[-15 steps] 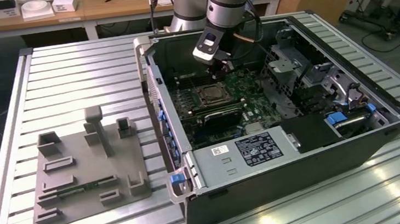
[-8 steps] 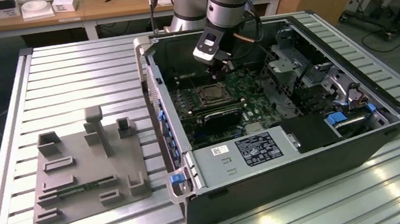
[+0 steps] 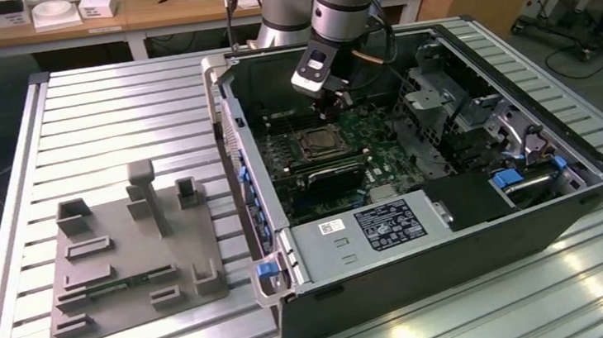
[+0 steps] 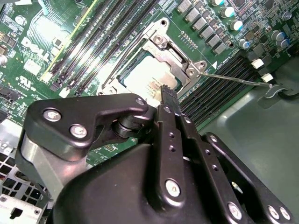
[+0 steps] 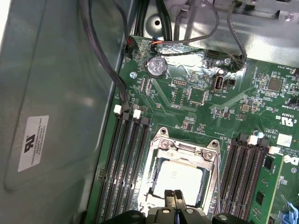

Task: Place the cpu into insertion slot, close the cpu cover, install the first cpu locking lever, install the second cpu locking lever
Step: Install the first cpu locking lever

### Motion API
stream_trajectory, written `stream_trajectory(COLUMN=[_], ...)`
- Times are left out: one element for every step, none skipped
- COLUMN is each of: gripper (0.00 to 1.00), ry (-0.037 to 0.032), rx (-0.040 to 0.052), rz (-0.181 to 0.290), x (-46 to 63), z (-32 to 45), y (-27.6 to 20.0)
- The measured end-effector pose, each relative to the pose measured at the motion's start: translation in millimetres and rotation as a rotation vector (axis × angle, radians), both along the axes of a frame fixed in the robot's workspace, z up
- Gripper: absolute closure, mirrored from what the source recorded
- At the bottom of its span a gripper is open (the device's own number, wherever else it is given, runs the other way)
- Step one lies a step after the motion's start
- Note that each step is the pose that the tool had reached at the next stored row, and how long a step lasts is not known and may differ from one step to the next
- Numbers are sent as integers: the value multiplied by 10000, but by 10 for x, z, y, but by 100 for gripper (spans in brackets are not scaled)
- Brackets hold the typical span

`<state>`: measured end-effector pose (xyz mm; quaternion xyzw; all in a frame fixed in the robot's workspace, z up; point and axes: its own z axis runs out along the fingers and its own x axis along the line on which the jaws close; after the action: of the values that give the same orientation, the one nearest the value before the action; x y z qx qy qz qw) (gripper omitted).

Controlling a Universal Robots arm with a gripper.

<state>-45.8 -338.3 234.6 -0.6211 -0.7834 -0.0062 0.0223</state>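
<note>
step (judged): first cpu locking lever (image 4: 233, 78), looks unlatched | cpu (image 5: 180, 179) seated mid-motherboard (image 5: 243, 100), cpu cover (image 5: 184, 149) down | gripper (image 5: 176, 195) fingers together, just above cpu | needs press-and-hook under catch

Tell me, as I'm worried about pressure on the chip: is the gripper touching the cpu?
Cannot tell. In the first wrist view the gripper overlaps an edge of the cpu, hiding any contact or gap.
</note>
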Motion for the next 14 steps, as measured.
stream_trajectory(gripper=[90,90,90,90,90,90,90,90,90,90,90,90,90,90], ry=[0,0,-1,0,0,0,0,0,0,-1,0,-1,0,0], rx=[1,0,1,0,0,0,0,0,0,1,0,1,0,0], rz=[21,48,89,141,204,276,353,435,521,606,696,778,867,959], x=[0,0,0,0,0,0,0,0,0,0,0,0,0,0], z=[0,0,0,0,0,0,0,0,0,0,0,0,0,0], y=[0,0,0,0,0,0,0,0,0,0,0,0,0,0])
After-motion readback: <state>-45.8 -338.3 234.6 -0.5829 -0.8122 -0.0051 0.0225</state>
